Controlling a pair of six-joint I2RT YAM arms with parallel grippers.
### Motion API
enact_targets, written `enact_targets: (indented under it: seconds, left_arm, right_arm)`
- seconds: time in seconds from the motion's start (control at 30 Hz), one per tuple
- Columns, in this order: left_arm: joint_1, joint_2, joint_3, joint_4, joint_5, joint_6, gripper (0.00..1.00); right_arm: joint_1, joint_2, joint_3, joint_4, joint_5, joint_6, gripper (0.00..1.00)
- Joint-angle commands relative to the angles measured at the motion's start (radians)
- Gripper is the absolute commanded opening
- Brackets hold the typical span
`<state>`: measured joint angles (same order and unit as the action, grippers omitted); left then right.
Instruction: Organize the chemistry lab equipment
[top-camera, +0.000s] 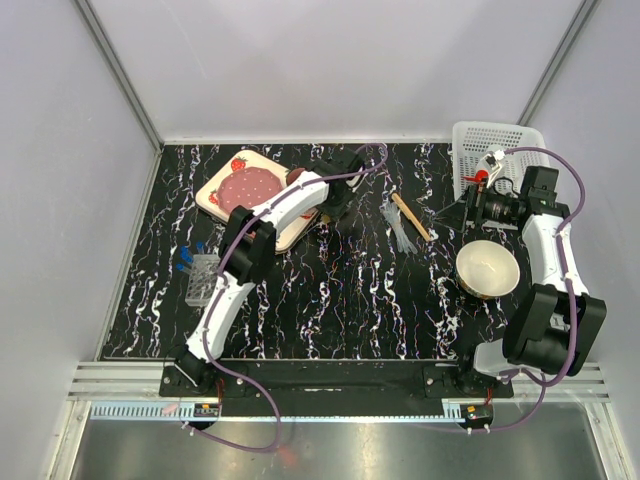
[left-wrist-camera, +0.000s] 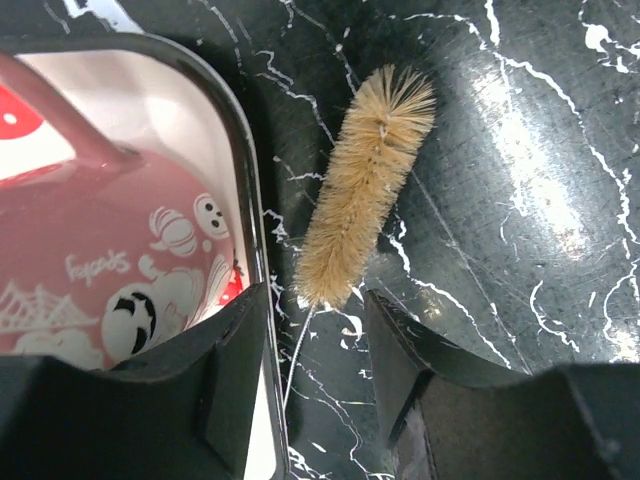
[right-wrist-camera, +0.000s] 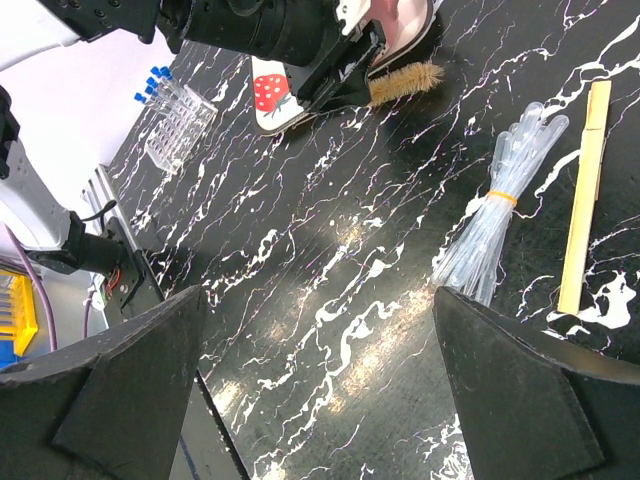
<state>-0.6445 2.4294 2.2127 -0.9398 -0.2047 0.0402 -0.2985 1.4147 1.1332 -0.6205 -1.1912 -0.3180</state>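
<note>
A tan bristle brush (left-wrist-camera: 365, 190) on a thin wire stem lies on the black marbled table beside the strawberry-print tray (left-wrist-camera: 245, 150). My left gripper (left-wrist-camera: 318, 322) is open and low over the table, its fingers on either side of the wire stem without touching it; it also shows in the top view (top-camera: 328, 208). My right gripper (right-wrist-camera: 320, 310) is wide open and empty, above the table near the banded bundle of clear droppers (right-wrist-camera: 500, 200) and a wooden stick (right-wrist-camera: 585, 200). The clear rack of blue-capped tubes (top-camera: 200, 275) stands at the left. A red-capped bottle (top-camera: 483, 175) sits in the white basket (top-camera: 500, 135).
The pink mug (left-wrist-camera: 110, 270) and pink plate (top-camera: 250, 187) sit on the tray. A cream bowl (top-camera: 487, 268) stands beside the right arm. The basket is at the back right corner. White walls close in the table.
</note>
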Motion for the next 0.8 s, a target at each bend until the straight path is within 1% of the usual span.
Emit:
enact_targets:
  seconds: [0.0, 0.2, 0.33, 0.4, 0.57, 0.6, 0.63, 0.7, 0.73, 0.77]
  left_arm:
    - [-0.001, 0.019, 0.061, 0.041, 0.051, 0.050, 0.47]
    - [0.012, 0.034, 0.061, 0.050, 0.094, 0.044, 0.43]
    - [0.022, 0.040, 0.053, 0.047, 0.148, 0.033, 0.43]
    - [0.026, 0.045, 0.045, 0.047, 0.163, 0.026, 0.40]
    - [0.032, 0.051, 0.031, 0.045, 0.175, 0.015, 0.37]
    - [0.034, 0.048, 0.031, 0.047, 0.180, 0.012, 0.35]
    - [0.034, 0.046, 0.030, 0.045, 0.192, 0.010, 0.29]
    - [0.032, 0.039, 0.024, 0.047, 0.199, 0.001, 0.21]
    - [0.032, 0.034, 0.018, 0.049, 0.230, -0.002, 0.14]
    - [0.034, 0.017, 0.009, 0.052, 0.237, -0.008, 0.12]
  right_arm:
    - [0.002, 0.004, -0.001, 0.021, -0.030, -0.021, 1.00]
    - [0.002, 0.010, -0.004, 0.021, -0.033, -0.024, 1.00]
    - [0.004, 0.009, -0.007, 0.022, -0.036, -0.029, 1.00]
    - [0.004, 0.010, -0.007, 0.021, -0.039, -0.029, 1.00]
    - [0.004, 0.004, -0.012, 0.021, -0.048, -0.035, 1.00]
    - [0.004, 0.001, -0.012, 0.021, -0.050, -0.035, 1.00]
    - [0.004, 0.001, -0.013, 0.019, -0.050, -0.036, 1.00]
    - [0.004, 0.001, -0.015, 0.021, -0.053, -0.039, 1.00]
    - [0.004, -0.002, -0.016, 0.019, -0.053, -0.041, 1.00]
    - [0.004, -0.005, -0.018, 0.019, -0.059, -0.043, 1.00]
